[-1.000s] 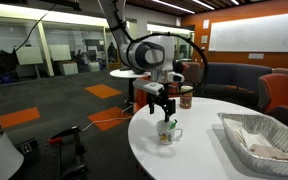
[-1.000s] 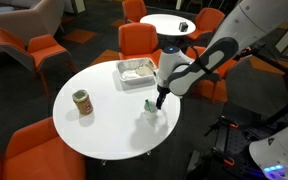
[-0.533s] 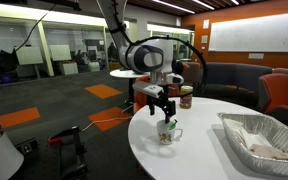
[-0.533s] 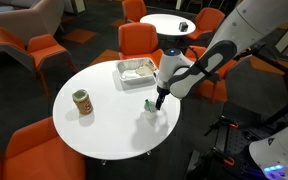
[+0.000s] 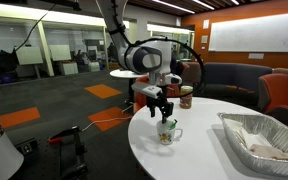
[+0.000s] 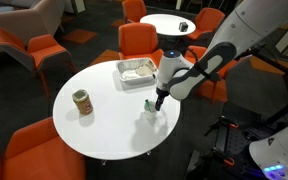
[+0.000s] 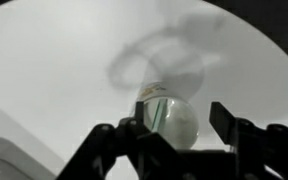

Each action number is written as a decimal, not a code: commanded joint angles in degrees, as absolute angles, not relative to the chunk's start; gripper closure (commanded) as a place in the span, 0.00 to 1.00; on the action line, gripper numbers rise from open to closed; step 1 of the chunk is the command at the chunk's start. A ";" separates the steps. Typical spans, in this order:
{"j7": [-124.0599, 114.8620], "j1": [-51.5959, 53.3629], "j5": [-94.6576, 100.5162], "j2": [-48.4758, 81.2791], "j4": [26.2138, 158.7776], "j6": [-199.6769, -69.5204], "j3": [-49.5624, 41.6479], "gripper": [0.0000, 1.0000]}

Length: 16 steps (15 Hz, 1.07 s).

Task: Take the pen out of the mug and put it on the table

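The tool [image 5: 161,102] hangs released, jaws spread, directly above the mug [image 5: 167,132]. In the wrist view its fingers [image 7: 100,142] flank the mug's rim without touching. The step in hand looks like the approach to the pen [image 5: 168,123]. The next move calls for lowering, centring on the thin shaft and clenching. The pen, short and green, stands in the mug, at 3 o'clock on the bench [image 6: 104,130] in an exterior view.
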State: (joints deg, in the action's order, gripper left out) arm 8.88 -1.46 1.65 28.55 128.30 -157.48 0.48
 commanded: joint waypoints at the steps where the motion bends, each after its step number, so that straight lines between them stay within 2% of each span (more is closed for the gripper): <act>1: 7.62 -1.73 1.55 30.66 127.10 -160.79 0.85 0.57; 5: 7.27 -2.59 0.12 34.75 123.52 -162.10 1.64 0.66; 8: 6.59 -2.86 -0.67 37.98 120.08 -161.63 1.86 0.47; 9: 6.54 -3.16 -1.05 39.02 118.91 -161.35 2.14 0.48; 10: 6.04 -3.25 -1.25 39.94 117.90 -161.22 2.22 0.43; 14: 5.79 -4.43 -3.08 43.86 114.02 -160.73 3.40 0.49; 15: 5.86 -4.85 -3.45 44.68 113.26 -160.69 3.83 0.57; 16: 5.58 -4.80 -3.57 45.39 112.59 -160.75 3.80 0.69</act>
State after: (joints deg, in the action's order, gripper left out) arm 6.88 -3.62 -2.24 43.47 115.00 -161.20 2.48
